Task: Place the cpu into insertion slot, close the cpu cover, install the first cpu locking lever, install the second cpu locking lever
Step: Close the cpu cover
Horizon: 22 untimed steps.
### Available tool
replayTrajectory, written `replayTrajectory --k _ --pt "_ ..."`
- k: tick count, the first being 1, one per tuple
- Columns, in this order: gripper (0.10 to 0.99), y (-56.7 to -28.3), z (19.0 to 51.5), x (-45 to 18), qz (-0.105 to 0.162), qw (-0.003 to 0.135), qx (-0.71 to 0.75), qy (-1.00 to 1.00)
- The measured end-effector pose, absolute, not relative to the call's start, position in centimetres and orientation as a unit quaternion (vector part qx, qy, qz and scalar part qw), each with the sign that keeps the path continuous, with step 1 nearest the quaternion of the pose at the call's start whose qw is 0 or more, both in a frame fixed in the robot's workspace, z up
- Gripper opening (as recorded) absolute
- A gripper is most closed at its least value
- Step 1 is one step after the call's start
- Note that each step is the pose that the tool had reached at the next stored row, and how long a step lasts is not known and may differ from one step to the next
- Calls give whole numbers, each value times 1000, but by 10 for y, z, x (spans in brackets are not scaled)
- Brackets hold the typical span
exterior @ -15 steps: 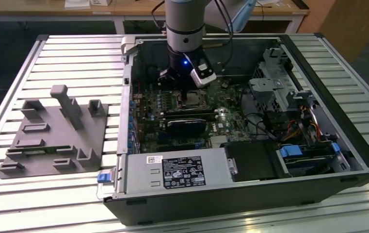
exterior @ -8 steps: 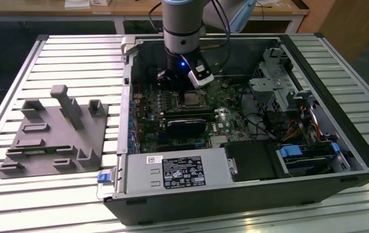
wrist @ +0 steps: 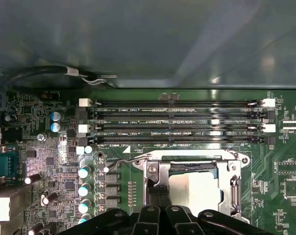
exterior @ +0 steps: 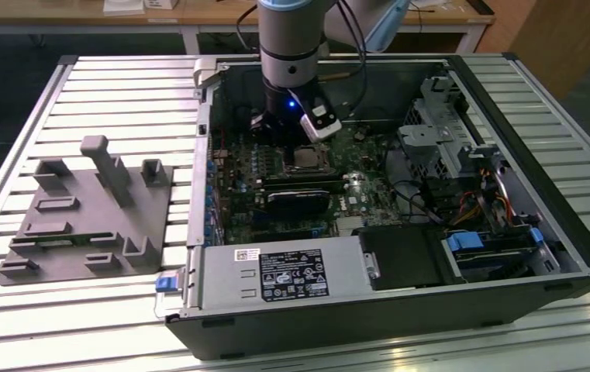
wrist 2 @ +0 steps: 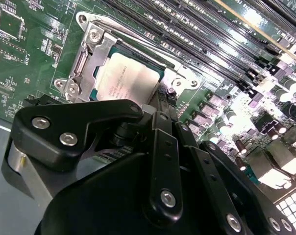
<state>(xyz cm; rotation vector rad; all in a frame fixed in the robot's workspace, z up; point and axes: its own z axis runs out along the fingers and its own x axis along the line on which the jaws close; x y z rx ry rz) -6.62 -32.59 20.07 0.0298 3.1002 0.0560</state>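
The cpu lies flat in the insertion slot, its dull silvery top facing up. The cpu cover, a thin silvery frame, lies down around the chip. A thin wire locking lever sticks out beside the socket's corner. My gripper is shut, its black fingers pressed together with nothing visible between them, the tips at the cover's edge next to the chip. In the exterior view the arm stands over the socket inside the open computer case.
Long black memory slots run beside the socket, with capacitors on another side. The case walls enclose the board. A power supply, a drive cage and cables fill the case. A grey fixture sits at the exterior view's left.
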Motion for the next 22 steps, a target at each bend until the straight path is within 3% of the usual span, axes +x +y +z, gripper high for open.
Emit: replayTrajectory --k 22 --pt "106 -326 200 -62 18 20 9 1000"
